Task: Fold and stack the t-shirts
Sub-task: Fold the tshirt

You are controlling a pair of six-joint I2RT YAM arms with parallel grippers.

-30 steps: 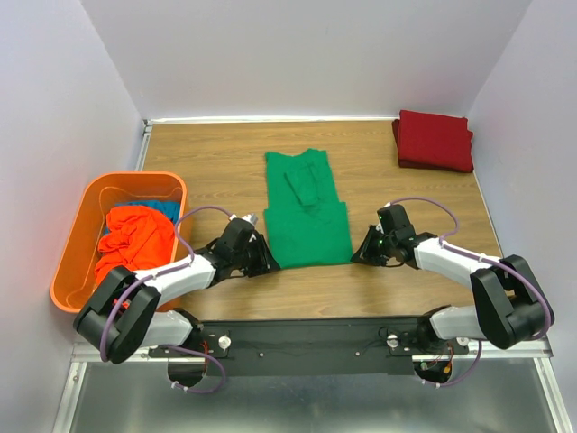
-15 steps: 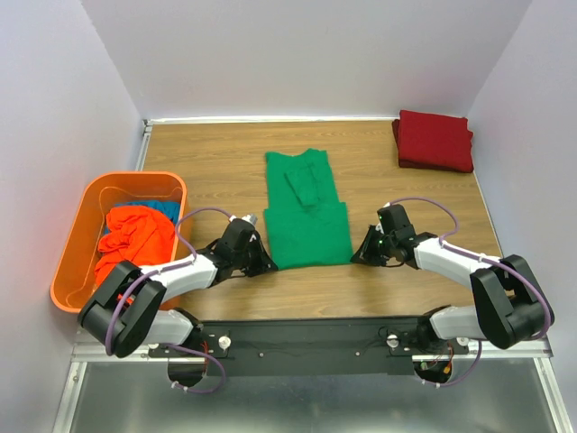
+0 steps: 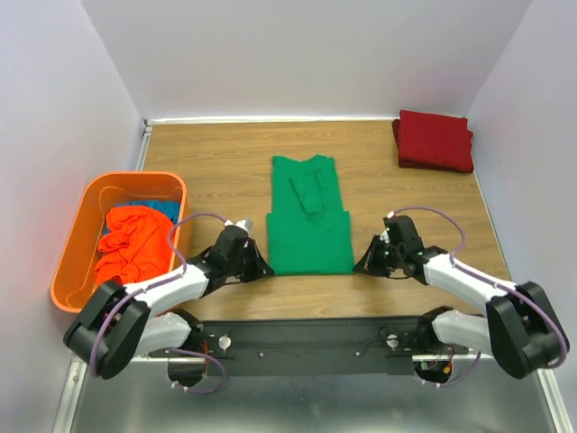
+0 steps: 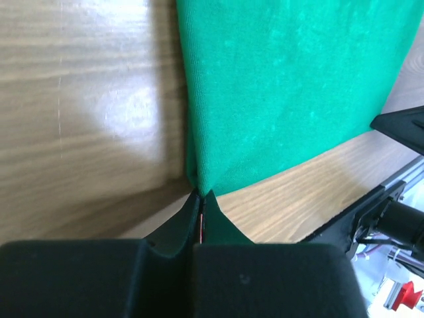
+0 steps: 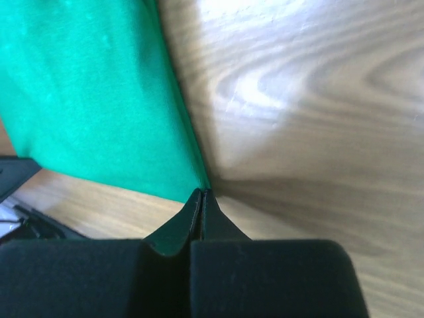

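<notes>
Left fingers (image 4: pixel 174 230) and right fingers (image 5: pixel 176 228), closed, seemingly pinch near corners of the green t-shirt (image 3: pixel 309 230) lying lengthwise, collar far.

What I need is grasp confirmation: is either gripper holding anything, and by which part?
Both hold the green shirt: left gripper its near left corner, right gripper its near right corner.

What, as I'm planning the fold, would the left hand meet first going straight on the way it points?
The green t-shirt: the left hand is shut on its near corner, and the cloth spreads straight ahead over the table, so it would likely bunch it.
</notes>
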